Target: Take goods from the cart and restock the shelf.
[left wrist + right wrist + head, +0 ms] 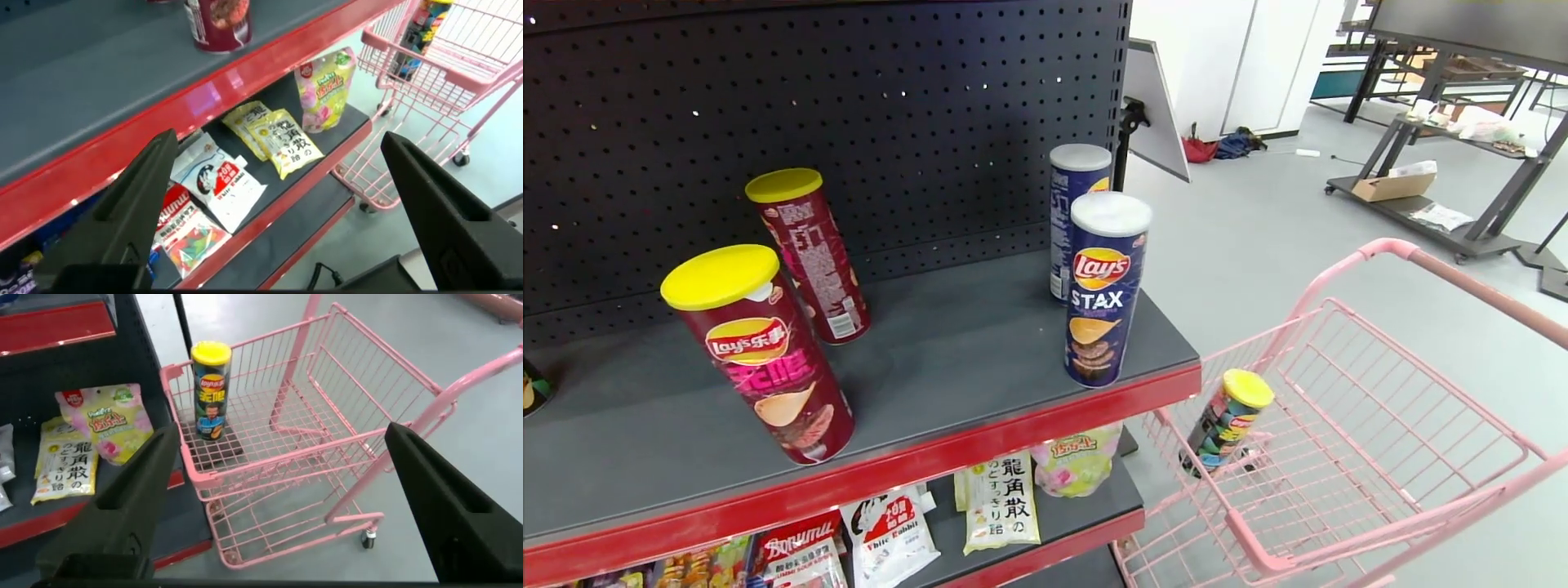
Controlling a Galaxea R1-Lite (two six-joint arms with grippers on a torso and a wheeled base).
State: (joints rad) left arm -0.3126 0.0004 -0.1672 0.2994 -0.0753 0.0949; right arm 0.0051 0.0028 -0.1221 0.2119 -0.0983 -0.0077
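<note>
My left hand (278, 137) and right hand (279, 431) are open. The can (211, 390) stands upright in the cart (1391, 245) corner nearest the shelf (947, 343); I should centre my right hand around its middle before closing.

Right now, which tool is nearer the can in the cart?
Right. The right tool faces the can in the cart; the left tool faces the lower shelf, farther off.

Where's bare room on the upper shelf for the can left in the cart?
The widest bare patch is the shelf board between the front red can and the front blue can. There is a smaller patch on that red can's left. The lower shelf is crowded with snack bags.
</note>
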